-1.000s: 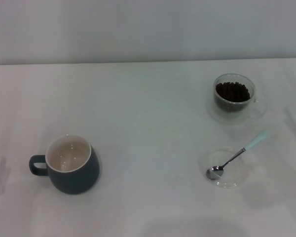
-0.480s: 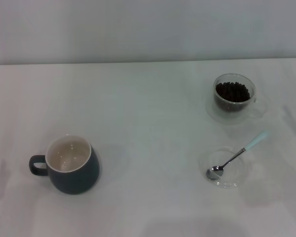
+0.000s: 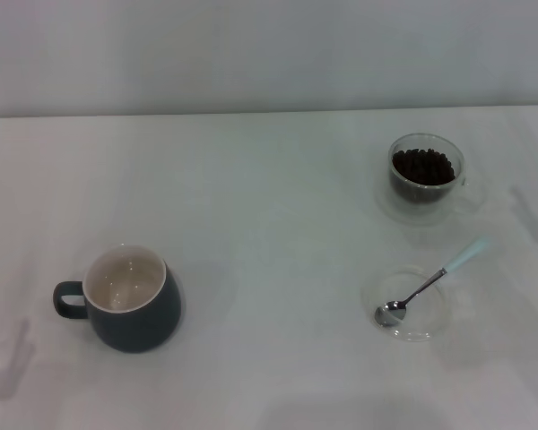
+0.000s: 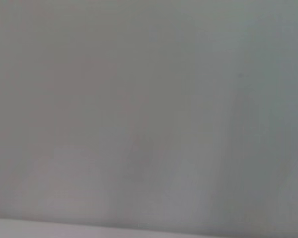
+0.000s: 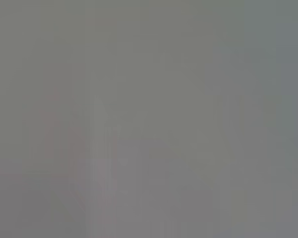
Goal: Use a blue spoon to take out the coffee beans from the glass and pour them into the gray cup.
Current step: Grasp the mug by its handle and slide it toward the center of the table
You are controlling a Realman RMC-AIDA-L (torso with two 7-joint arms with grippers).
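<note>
Blue spoon (image 3: 430,285) untouched in clear dish (image 3: 411,305) near table's (image 3: 269,233) right edge. Grab the blue handle, keep bowl level. End effector states: cannot tell.

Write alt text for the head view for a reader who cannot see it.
On a white table, a small clear glass cup full of dark coffee beans stands far right. Nearer, a light-blue-handled metal teaspoon rests on a shallow clear round dish. A dark blue-gray mug, seemingly empty, sits near left.

head view looks down; wrist views face blank surface.
</note>
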